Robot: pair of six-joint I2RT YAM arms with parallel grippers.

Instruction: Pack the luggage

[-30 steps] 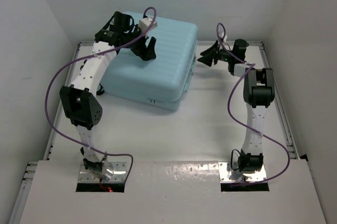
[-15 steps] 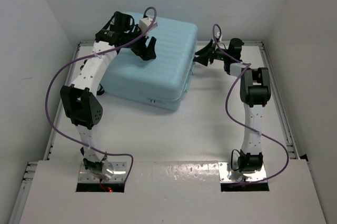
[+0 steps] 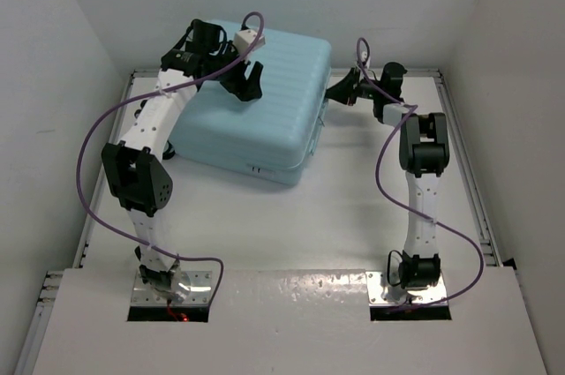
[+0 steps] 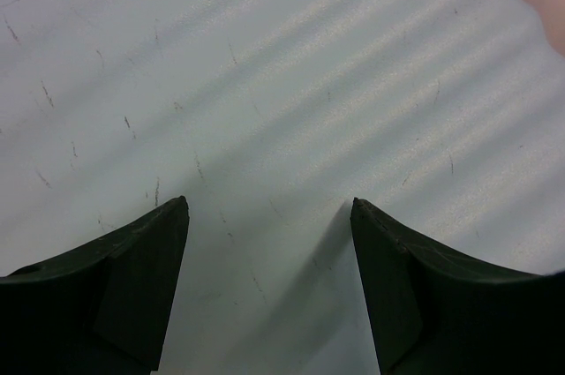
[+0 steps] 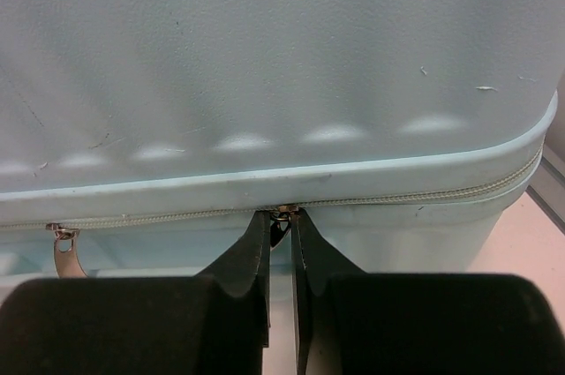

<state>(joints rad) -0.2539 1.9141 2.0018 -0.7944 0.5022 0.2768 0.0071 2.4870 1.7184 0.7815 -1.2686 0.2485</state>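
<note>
Two claws: right gripper (image 5: 281,221) pinches the zipper pull (image 5: 283,211) at its tips; left gripper (image 4: 269,209) gapes, luggage (image 4: 265,84) beneath. The shell looks rigid and slick, so tabs only.

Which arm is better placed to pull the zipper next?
Right. The right fingers are shut on a zipper pull at the side seam of the suitcase. The left fingers stand open over the ribbed top, away from the zipper.
</note>
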